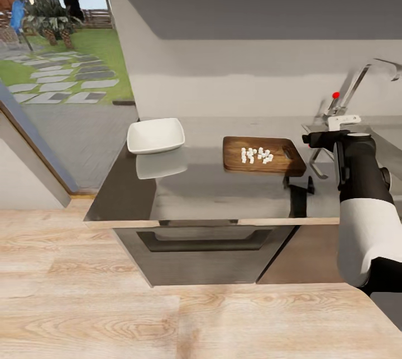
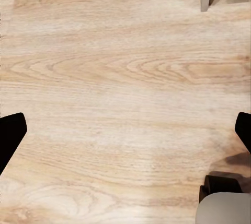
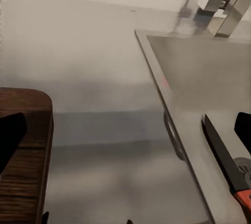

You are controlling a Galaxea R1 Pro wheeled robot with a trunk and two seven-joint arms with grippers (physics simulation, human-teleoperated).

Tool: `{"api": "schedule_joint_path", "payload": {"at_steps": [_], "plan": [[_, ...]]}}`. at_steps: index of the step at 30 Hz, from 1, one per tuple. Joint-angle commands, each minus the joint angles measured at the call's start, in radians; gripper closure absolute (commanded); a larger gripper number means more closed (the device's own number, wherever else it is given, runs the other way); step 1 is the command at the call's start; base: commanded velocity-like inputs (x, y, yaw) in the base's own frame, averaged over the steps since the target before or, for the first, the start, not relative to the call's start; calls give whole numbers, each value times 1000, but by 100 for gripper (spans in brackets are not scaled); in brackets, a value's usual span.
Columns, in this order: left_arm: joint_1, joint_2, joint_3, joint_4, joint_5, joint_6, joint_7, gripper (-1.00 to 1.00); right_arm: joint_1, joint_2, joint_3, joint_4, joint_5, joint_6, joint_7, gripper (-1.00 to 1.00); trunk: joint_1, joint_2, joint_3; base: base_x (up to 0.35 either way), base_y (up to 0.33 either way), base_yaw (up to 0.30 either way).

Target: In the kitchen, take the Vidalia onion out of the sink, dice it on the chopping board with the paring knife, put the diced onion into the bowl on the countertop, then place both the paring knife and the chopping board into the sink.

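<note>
Onion pieces (image 1: 256,155) — small white cubes — lie in a loose cluster near the middle of the chopping board (image 1: 263,154) in the head view. This brown wooden board lies flat on the grey steel desk (image 1: 212,188), its long axis running left to right and its slot-shaped handle hole at the end toward the sink (image 1: 385,138). Well to the board's left sits the white bowl (image 1: 156,135), squarish with rounded corners and holding nothing, its reflection showing on the desk just in front. The tall chrome tap (image 1: 357,88) with a red knob rises at the right, behind the right arm (image 1: 363,197), which reaches over the desk edge.

From the left wrist, the left hand (image 2: 125,130) hangs over the pale wooden floor (image 2: 115,78), its dark fingertips far apart at the picture's edges and holding nothing.

From the right wrist, the right hand (image 3: 125,130) is likewise spread wide and empty. A rounded corner of the board (image 3: 23,156) lies by one fingertip. Inside the steel basin (image 3: 209,72) lies the paring knife (image 3: 227,158) — red handle near the camera, dark pointed blade aimed away toward the tap's base.
</note>
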Motion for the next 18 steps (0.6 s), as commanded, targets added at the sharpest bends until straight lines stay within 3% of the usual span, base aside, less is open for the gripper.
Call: {"api": "schedule_joint_path", "payload": {"at_steps": [1, 9, 11, 15, 18], "plan": [[-1, 2, -3, 2, 4, -5, 0, -100, -1, 1, -1, -1, 10, 3, 9, -100, 0, 0, -1, 0, 0, 0], [-1, 3, -5, 5, 3, -5, 0, -100, -1, 7, -3, -2, 11, 18, 4, -100, 0, 0, -1, 0, 0, 0], [-1, 2, -5, 5, 3, -5, -1, -100, -1, 10, -1, -9, 13, 61, 1, -100, 0, 0, -1, 0, 0, 0], [-1, 2, -7, 6, 3, -5, -2, -100, -18, 9, 1, -18, 14, 216, 0, -100, 0, 0, -1, 0, 0, 0], [-1, 2, -7, 7, 3, -5, -2, -100, -56, 7, 2, -18, 15, 252, -14, -100, 0, 0, -1, 0, 0, 0]]}}
